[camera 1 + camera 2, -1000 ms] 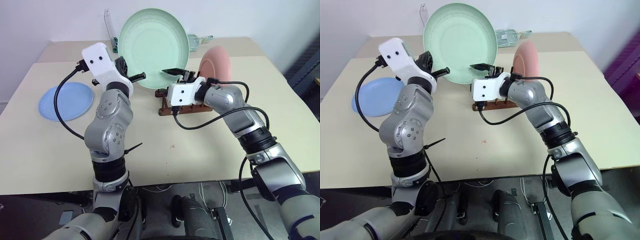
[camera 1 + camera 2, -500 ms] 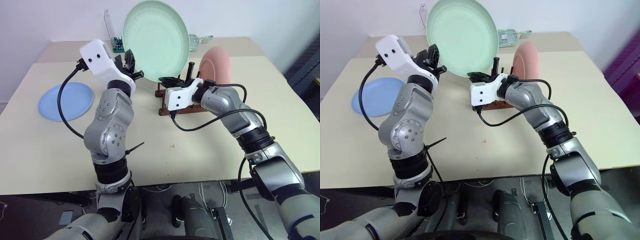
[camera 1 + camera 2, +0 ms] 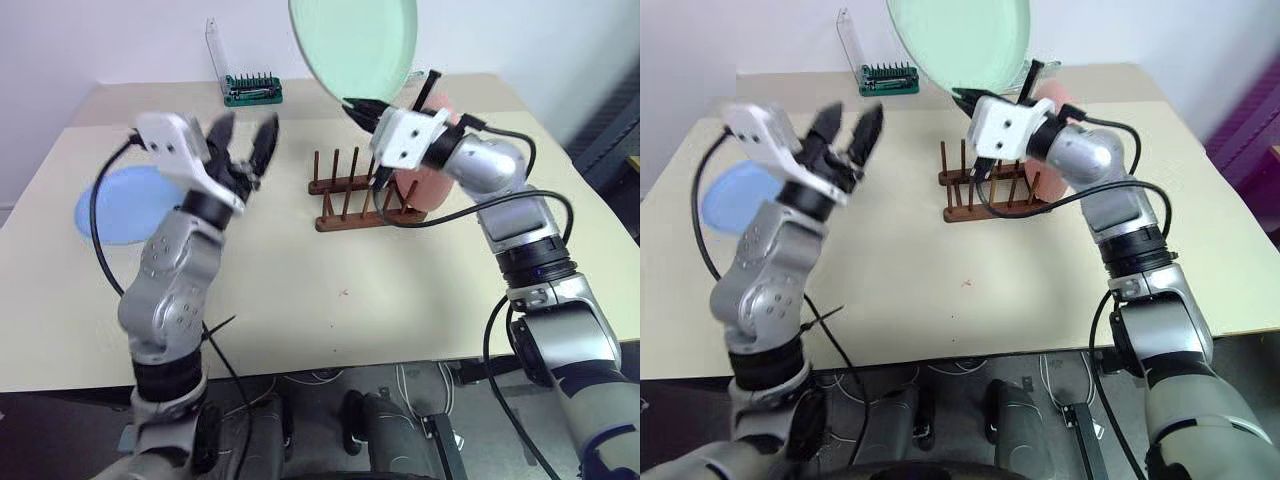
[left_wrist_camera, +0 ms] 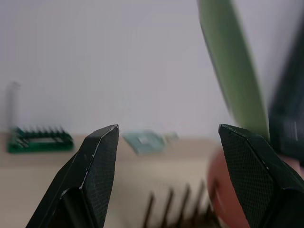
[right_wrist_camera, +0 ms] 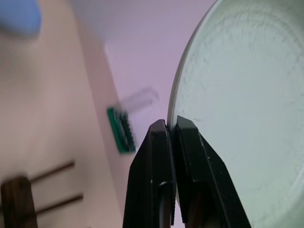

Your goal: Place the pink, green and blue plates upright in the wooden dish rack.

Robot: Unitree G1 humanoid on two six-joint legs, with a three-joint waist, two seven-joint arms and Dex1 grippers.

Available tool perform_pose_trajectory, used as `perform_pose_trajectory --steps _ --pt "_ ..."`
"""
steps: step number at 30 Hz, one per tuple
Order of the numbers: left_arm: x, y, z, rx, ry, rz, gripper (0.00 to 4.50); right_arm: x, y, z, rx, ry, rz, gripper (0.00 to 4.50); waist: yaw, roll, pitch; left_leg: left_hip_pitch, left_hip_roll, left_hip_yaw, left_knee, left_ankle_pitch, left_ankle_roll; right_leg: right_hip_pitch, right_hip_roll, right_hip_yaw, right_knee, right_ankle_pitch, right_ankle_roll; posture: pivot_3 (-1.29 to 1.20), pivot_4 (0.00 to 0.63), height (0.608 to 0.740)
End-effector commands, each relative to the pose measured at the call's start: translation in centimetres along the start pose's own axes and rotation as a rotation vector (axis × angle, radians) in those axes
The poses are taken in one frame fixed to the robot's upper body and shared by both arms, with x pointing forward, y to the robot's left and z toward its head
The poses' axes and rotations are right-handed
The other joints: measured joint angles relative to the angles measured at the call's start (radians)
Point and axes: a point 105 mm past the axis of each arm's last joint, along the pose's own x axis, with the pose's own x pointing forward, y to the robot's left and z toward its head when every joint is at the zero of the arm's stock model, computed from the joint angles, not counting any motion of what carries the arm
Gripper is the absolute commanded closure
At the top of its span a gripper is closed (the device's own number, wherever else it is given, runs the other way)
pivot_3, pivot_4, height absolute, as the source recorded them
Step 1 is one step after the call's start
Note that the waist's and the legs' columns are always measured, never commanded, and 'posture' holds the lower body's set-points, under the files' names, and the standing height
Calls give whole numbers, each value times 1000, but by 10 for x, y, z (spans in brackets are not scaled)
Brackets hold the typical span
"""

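The green plate point(image 3: 355, 40) hangs tilted in the air above the wooden dish rack point(image 3: 352, 205), and my right gripper point(image 5: 171, 124) is shut on its lower rim. The pink plate point(image 3: 425, 185) stands upright at the rack's right end, mostly hidden behind my right arm. To the left of the rack, raised above the table, my left gripper point(image 3: 245, 135) is open with nothing between its fingers. The blue plate point(image 3: 110, 200) lies flat at the table's left side, partly behind my left arm.
A green bit case point(image 3: 250, 90) with its clear lid raised stands at the back of the table, behind the rack. A small pale green object point(image 4: 145, 142) lies at the back right. The table point(image 3: 330, 290) is bare in front of the rack.
My left gripper opened, let go of the green plate and drew back to the left. My right gripper shut on the plate's rim and lifted it up and to the right.
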Motion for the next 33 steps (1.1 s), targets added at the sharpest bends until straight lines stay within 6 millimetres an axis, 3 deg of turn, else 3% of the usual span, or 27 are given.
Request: perform_pose_trajectory --steps 1,3,6,8,15,25,33 --pt "-16 -26 -25 86 122 -191 1079 -11 -21 29 232 -155 -30 4500 2 0 0 0 0 0 0 0 0 0 0 0 0 0 0 0 150 730" --pt "-29 -37 -49 134 227 -290 1079 -19 -27 44 503 -251 -25 4500 3 1 0 1 1 0 0 0 0 0 0 0 1 0 0 0 150 730" --pt "-38 -44 -63 94 280 -348 1079 -30 -31 64 831 -369 33 4500 6 2 0 1 2 -2 0 0 0 0 -1 1 1 0 0 0 150 730" --pt "-46 -53 -73 68 322 -417 1079 -37 -30 66 1043 -390 95 4500 7 2 0 1 2 -3 0 0 0 0 -1 0 1 0 -1 0 150 730" --pt "-54 -60 -90 45 373 -489 1079 -39 -21 33 1240 -259 108 4500 7 3 0 1 2 -2 0 0 0 -1 -1 0 0 -2 -5 0 150 730" --pt "-63 -53 -96 44 398 -477 1079 -41 -39 -15 1422 -143 -34 4500 6 4 0 0 1 -2 0 0 0 -2 -1 1 1 0 -1 0 150 730" --pt "-62 -53 -97 47 395 -469 1079 -40 -28 -35 1560 -73 -44 4500 7 4 0 -1 1 -2 0 0 0 -2 -1 1 0 0 -1 0 150 730"
